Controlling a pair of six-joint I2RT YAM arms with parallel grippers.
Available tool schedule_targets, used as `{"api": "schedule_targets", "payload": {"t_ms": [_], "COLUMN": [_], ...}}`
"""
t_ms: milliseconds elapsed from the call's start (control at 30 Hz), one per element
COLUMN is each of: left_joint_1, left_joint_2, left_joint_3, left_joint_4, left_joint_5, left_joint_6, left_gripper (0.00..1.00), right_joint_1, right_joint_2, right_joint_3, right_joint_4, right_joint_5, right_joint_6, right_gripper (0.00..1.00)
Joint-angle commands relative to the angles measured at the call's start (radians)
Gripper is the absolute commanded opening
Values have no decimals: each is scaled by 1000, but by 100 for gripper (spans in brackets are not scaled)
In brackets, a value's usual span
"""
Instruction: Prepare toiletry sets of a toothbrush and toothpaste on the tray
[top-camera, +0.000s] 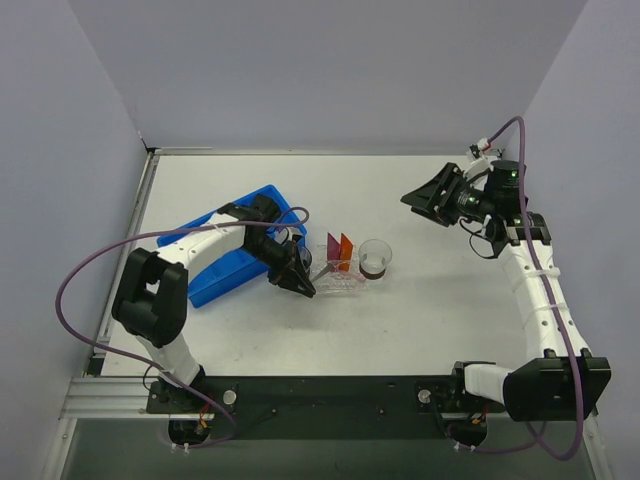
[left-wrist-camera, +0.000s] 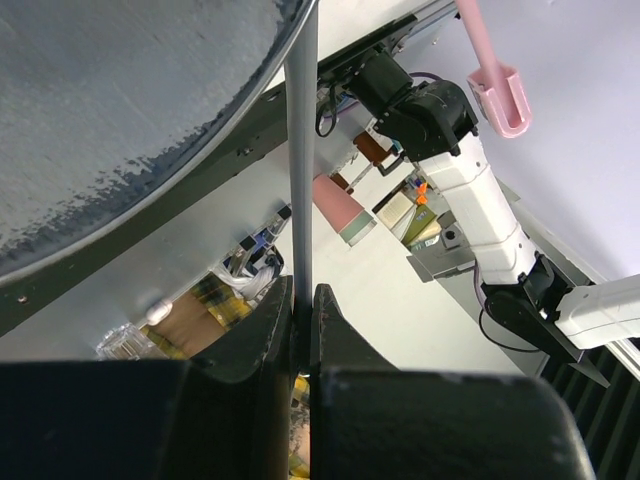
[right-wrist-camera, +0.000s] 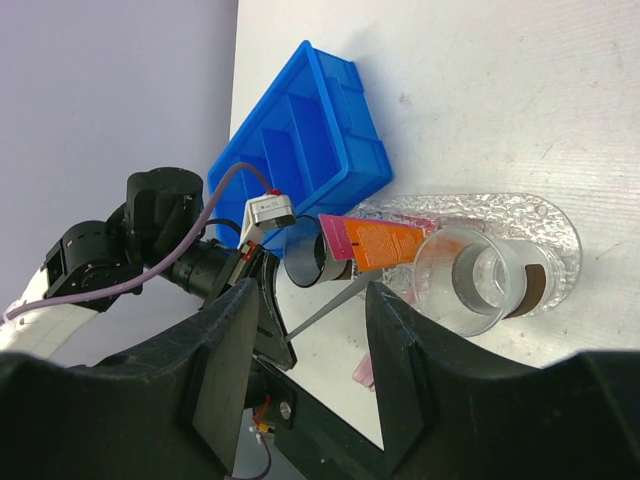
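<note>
The clear bumpy holder stands mid-table; it also shows in the right wrist view (right-wrist-camera: 545, 218). A magenta toothpaste tube (right-wrist-camera: 338, 238) and an orange one (right-wrist-camera: 388, 244) stand upright in it, seen on edge in the top view (top-camera: 340, 250). The pale pink toothbrush (right-wrist-camera: 363, 372) sticks up out of the holder; its head shows in the left wrist view (left-wrist-camera: 497, 88). My left gripper (top-camera: 297, 278) (left-wrist-camera: 300, 296) is shut on a slim grey stick (left-wrist-camera: 301, 180) (right-wrist-camera: 330, 308) slanting toward the tubes. My right gripper (top-camera: 425, 197) (right-wrist-camera: 310, 300) is open, raised at the far right.
An upright clear cup (top-camera: 375, 258) with a dark bottom stands on the table, right of the clear holder. A second dark cup (right-wrist-camera: 312, 258) stands upright by the tubes. The blue compartmented bin (top-camera: 225, 268) (right-wrist-camera: 300, 130) sits left of the holder.
</note>
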Motion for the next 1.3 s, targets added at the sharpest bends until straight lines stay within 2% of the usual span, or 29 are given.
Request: {"api": "schedule_targets", "payload": {"t_ms": [0, 733, 1267], "left_joint_1": [8, 23, 23], "left_joint_2": [14, 86, 92], "left_joint_3": [51, 106, 128], "left_joint_4": [-13, -14, -25], "left_joint_5": [35, 38, 34], "left_joint_6": [16, 13, 16], "left_gripper": [0, 1, 41], "right_joint_1": [-30, -44, -52], "right_joint_2": [7, 33, 40], "right_joint_3": [-4, -14, -16], "right_joint_4": [49, 66, 70], "right_joint_5": [-28, -40, -46], "right_joint_6": [7, 25, 31], "right_gripper": [42, 42, 42]}}
